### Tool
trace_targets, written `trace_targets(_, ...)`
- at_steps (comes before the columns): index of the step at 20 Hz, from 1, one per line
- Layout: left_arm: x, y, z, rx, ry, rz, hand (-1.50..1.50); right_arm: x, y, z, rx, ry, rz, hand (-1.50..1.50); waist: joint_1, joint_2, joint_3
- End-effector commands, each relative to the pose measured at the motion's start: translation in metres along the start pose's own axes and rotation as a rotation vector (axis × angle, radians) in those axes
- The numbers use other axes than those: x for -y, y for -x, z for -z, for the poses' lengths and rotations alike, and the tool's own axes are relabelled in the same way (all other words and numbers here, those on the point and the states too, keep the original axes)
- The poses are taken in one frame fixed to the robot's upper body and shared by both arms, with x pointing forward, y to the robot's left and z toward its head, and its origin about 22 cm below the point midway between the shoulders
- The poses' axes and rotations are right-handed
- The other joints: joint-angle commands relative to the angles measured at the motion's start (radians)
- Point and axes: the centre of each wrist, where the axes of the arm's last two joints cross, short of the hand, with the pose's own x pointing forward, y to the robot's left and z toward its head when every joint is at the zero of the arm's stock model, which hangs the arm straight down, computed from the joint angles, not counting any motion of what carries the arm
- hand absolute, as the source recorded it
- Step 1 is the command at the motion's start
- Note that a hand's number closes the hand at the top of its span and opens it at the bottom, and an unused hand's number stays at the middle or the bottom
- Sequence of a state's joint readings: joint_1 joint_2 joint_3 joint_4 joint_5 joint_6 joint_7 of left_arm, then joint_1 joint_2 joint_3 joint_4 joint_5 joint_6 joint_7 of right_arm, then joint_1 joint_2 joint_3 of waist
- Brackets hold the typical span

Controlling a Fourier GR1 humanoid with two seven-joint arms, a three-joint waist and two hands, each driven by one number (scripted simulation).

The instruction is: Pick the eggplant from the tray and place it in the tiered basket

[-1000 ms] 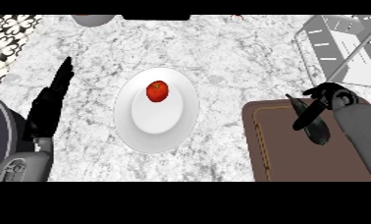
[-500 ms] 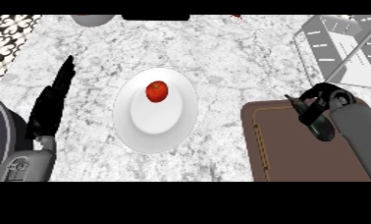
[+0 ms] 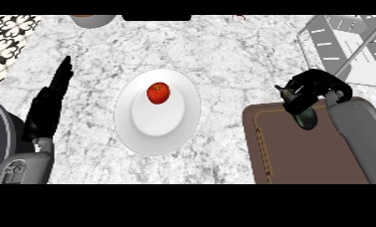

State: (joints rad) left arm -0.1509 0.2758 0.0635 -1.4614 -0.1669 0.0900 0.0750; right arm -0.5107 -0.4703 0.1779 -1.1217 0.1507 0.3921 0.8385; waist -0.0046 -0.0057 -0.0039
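Curling round the dark eggplant [image 3: 304, 115], the right hand [image 3: 314, 87] holds it over the brown tray's [image 3: 294, 156] far edge at about three o'clock. At nine o'clock the left hand [image 3: 50, 102] rests with fingers straight and pressed together. Centrally, a white plate [image 3: 158, 121] carries a red tomato [image 3: 158, 92]. At two o'clock stands the tiered basket [image 3: 341, 42], and at eleven o'clock a grey bowl [image 3: 92, 20].
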Motion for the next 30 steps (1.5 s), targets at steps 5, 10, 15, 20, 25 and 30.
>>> trace_targets(5,0.002,-0.004,0.003,-0.026,-0.003,-0.009,0.0,-0.011,-0.057,-0.072,0.662,0.261,0.092,1.5,-0.025,-0.007,0.005)
trace_targets(10,-0.005,0.014,-0.006,-0.032,-0.033,0.005,0.0,0.025,-0.032,-0.112,0.763,0.543,0.287,1.5,-0.042,-0.006,0.004)
trace_targets(15,0.004,0.005,-0.009,0.006,0.005,-0.01,0.0,0.074,-0.012,-0.132,0.785,0.745,0.397,1.5,0.0,0.004,0.004)
trace_targets(20,-0.011,0.007,0.003,-0.002,0.007,0.004,0.0,0.116,-0.009,-0.174,0.706,0.902,0.318,1.5,0.004,0.006,0.003)
trace_targets(25,-0.004,0.008,0.007,0.015,0.006,0.015,0.0,0.153,0.012,-0.175,0.667,0.854,0.251,1.5,0.008,0.007,0.003)
trace_targets(30,0.017,0.001,0.002,0.019,0.021,0.003,0.0,0.206,0.028,-0.16,0.73,0.81,0.32,1.5,0.022,0.011,0.004)
